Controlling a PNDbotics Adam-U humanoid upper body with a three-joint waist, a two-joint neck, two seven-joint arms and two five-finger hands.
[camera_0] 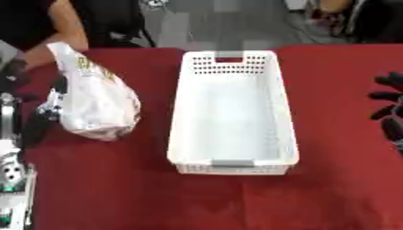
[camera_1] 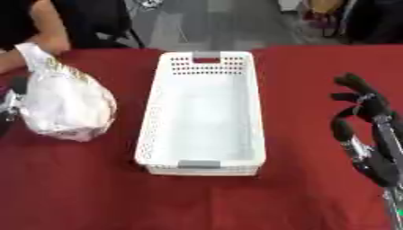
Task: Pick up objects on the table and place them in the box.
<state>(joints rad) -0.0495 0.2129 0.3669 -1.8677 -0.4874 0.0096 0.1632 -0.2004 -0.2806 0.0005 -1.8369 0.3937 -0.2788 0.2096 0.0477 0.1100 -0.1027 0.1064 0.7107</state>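
Left hand (camera_0: 49, 105) pinches the white bag (camera_0: 94, 101) for lifting; right hand (camera_1: 358, 105) idles, fingers spread, beside the empty box (camera_0: 233, 112).

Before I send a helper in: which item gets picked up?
On the red table, find the long white box in the middle. To its left lies a crinkly white plastic bag with gold print, the only soft, bulging thing there.

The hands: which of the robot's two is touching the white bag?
The left hand: it is at the white bag by the table's left edge. The right hand hangs apart, right of the white box.
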